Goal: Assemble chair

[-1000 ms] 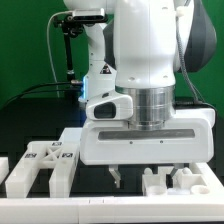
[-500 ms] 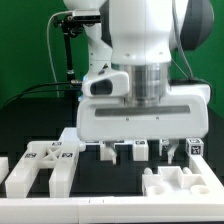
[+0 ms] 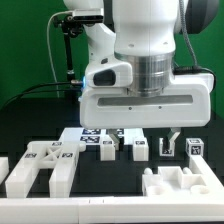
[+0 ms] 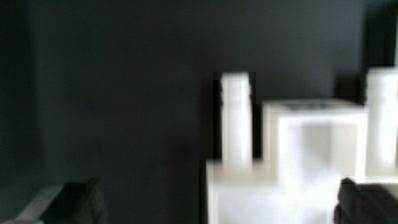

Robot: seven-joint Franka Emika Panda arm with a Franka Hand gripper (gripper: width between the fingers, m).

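Note:
Several white chair parts lie on the black table. A forked slab (image 3: pixel 40 165) with tags is at the exterior view's left front. A blocky part with raised pegs (image 3: pixel 185 185) is at the right front. Small tagged blocks (image 3: pixel 108 148) (image 3: pixel 140 150) (image 3: pixel 195 148) stand in a row behind them. My gripper (image 3: pixel 146 140) hangs open and empty above that row, its fingers (image 3: pixel 172 146) clear of the parts. The wrist view is blurred. It shows a white part with upright posts (image 4: pixel 294 140) beyond the open gripper (image 4: pixel 217 205), with the dark fingertips (image 4: pixel 71 202) at the frame's corners.
The marker board (image 3: pixel 84 136) lies flat behind the row of blocks, partly under the hand. A white ledge (image 3: pixel 60 210) runs along the table's front edge. A dark camera stand (image 3: pixel 66 45) rises at the back left before a green wall.
The hand has risen. The row of small tagged blocks and the marker board, hidden a second ago, now show below it.

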